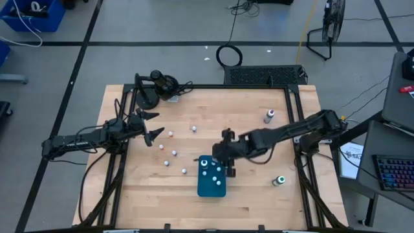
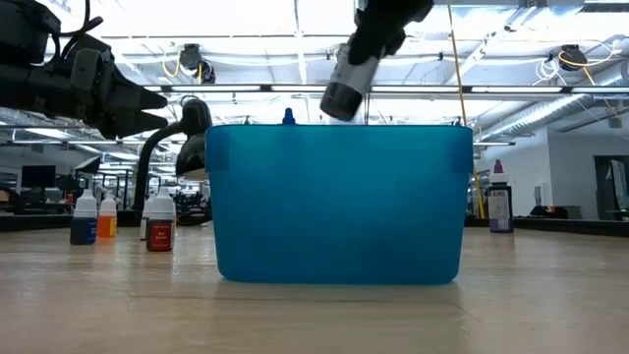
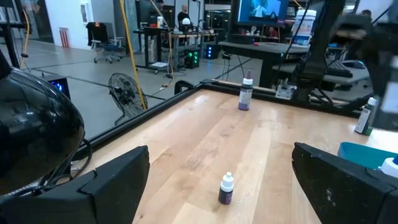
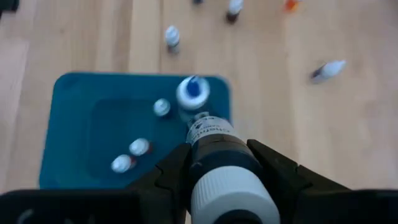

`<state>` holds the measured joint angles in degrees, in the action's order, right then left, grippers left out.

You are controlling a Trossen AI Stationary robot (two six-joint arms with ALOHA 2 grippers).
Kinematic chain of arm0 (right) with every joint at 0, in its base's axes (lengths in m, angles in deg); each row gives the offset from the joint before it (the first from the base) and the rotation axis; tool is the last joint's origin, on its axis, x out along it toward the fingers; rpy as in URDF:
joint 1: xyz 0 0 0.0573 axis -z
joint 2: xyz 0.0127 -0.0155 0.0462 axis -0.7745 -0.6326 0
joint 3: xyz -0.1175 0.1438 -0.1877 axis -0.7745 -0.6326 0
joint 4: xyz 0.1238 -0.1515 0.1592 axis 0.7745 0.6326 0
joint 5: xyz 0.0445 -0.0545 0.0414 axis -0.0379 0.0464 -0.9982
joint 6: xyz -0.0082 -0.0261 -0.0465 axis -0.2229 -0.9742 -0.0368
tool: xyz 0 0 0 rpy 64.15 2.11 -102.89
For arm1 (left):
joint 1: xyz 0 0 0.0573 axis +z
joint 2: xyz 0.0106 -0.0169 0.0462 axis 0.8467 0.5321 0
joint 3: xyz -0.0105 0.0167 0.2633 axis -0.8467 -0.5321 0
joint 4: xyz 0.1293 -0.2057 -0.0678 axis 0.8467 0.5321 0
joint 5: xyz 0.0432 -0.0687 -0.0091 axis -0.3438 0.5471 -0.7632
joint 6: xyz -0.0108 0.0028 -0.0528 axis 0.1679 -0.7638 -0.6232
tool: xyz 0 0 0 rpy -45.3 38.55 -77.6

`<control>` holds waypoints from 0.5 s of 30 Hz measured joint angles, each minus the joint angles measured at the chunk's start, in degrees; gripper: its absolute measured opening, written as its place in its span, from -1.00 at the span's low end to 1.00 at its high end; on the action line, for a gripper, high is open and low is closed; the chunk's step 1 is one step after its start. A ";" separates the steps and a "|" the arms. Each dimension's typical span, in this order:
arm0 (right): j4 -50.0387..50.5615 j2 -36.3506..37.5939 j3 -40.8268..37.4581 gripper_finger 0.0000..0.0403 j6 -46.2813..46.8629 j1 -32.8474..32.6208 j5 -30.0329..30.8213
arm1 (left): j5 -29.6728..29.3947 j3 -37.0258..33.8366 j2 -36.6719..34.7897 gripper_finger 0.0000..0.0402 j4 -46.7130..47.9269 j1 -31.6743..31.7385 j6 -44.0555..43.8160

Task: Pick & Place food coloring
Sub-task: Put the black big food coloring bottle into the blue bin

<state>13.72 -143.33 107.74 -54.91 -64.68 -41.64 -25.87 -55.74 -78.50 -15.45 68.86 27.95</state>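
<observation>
The food coloring is several tiny white-capped bottles. Some stand loose on the wood (image 1: 171, 134), (image 1: 167, 163); others stand inside the teal tray (image 1: 211, 186), (image 4: 139, 147). My right gripper (image 1: 227, 163) hovers over the tray's far end, shut on a dark bottle (image 4: 214, 140). My left gripper (image 1: 152, 126) is open above the table's left part. In its wrist view one small bottle (image 3: 226, 188) stands on its base on the table, ahead between the open fingers. My right gripper pinches the dark bottle between its two fingers (image 4: 174, 169), on the body just below the white cap (image 4: 231, 196). The fingers come from above, slanting down. The bottle is lifted clear and hangs tilted over the tray (image 2: 344, 84), its cap end toward the wrist.
A taller purple-capped bottle (image 1: 269, 116) stands near the table's far right, and a green-topped one (image 1: 279, 180) near its right edge. A dark lamp-like stand (image 1: 158, 84) sits at the far left corner. Bare wood lies on the near side of the tray.
</observation>
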 joint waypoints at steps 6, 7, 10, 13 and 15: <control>8.02 -5.34 6.26 -0.37 4.13 -2.49 1.99 | -0.01 0.00 0.01 0.94 0.01 0.00 0.00; 8.61 -6.41 6.97 -0.37 3.47 -2.65 2.00 | 0.00 0.00 0.02 0.94 0.01 0.00 0.00; 8.73 -8.92 7.49 -0.37 2.28 -2.70 1.54 | -0.02 0.00 0.02 0.94 0.01 0.00 0.00; 10.23 -10.96 7.60 -0.37 2.04 -2.01 1.61 | -0.01 0.00 0.01 0.94 0.00 0.00 0.00; 11.28 -12.22 7.60 -0.37 1.95 -1.46 1.57 | 0.00 0.00 0.02 0.94 0.03 0.00 0.00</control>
<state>25.00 -155.56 115.34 -52.97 -66.14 -40.07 -25.87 -55.74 -78.48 -15.42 68.86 27.95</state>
